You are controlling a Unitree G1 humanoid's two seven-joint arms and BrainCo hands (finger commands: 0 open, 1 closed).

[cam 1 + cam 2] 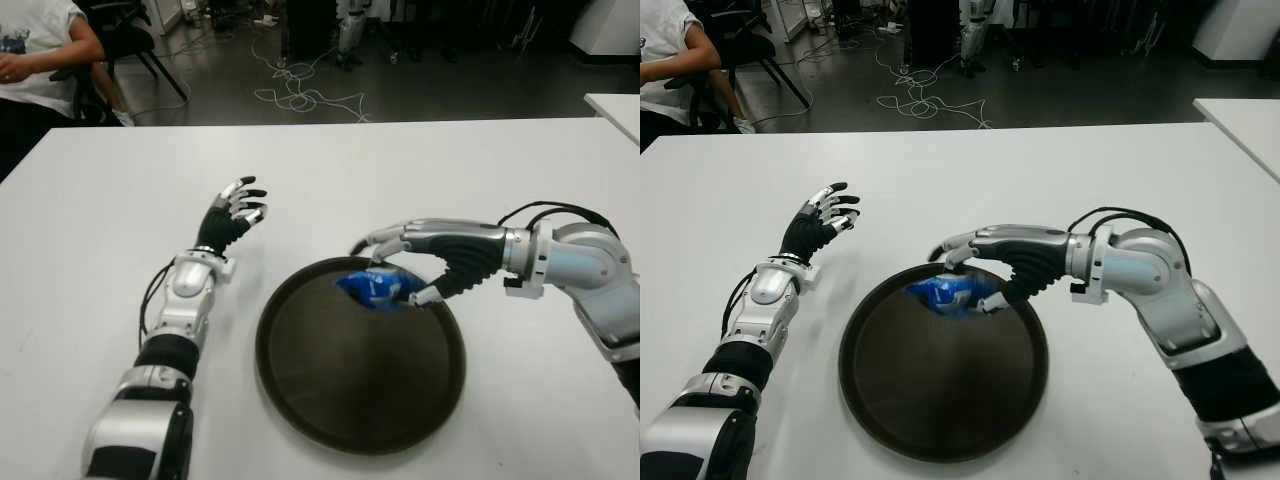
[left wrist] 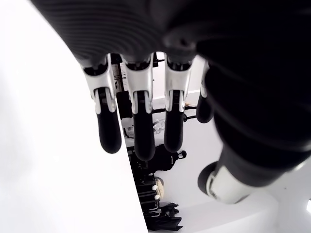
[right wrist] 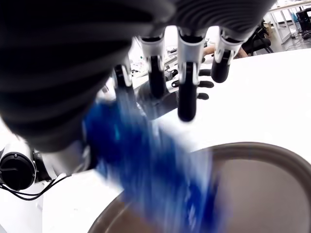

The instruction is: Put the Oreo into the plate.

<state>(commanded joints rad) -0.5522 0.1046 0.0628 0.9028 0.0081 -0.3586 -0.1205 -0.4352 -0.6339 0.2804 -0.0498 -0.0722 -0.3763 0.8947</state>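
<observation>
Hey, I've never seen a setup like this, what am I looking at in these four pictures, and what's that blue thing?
This is a humanoid robot with two arms ending in fingered hands. The two wide pictures come from a stereo camera on its head, looking down at a white table. The two close pictures come from cameras on its wrists. On the table lies a dark round plate. The right hand reaches over the plate's far rim, with a blue Oreo packet at its fingertips, over the plate; it looks blurred in the right wrist view, so whether it is gripped or just released is unclear. The left hand shows left of the plate, fingers spread, holding nothing. A person sits beyond the table.
</observation>
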